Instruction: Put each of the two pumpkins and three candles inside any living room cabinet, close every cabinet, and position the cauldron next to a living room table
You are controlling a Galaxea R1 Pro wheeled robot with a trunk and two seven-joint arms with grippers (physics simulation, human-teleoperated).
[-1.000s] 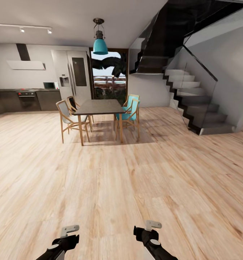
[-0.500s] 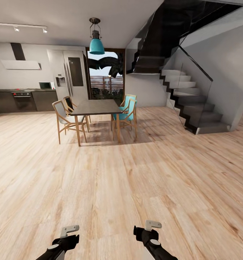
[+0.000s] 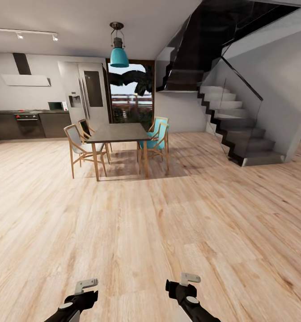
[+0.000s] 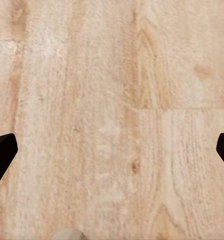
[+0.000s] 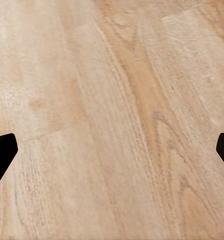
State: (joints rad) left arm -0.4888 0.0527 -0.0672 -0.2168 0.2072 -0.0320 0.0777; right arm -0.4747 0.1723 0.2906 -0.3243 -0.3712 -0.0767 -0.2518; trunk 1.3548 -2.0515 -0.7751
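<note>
Pale wood floor (image 3: pixel 168 232) runs to the far table (image 3: pixel 119 133); my left gripper (image 4: pixel 112 150) and right gripper (image 5: pixel 112 150) hang wide open, empty. No pumpkins or candles yet to judge for grip.

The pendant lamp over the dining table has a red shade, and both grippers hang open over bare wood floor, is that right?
Not quite: the pendant lamp over the dining table has a teal shade, not red, as the head view shows. The rest holds: the left gripper and right gripper are open over the wood floor.
</note>
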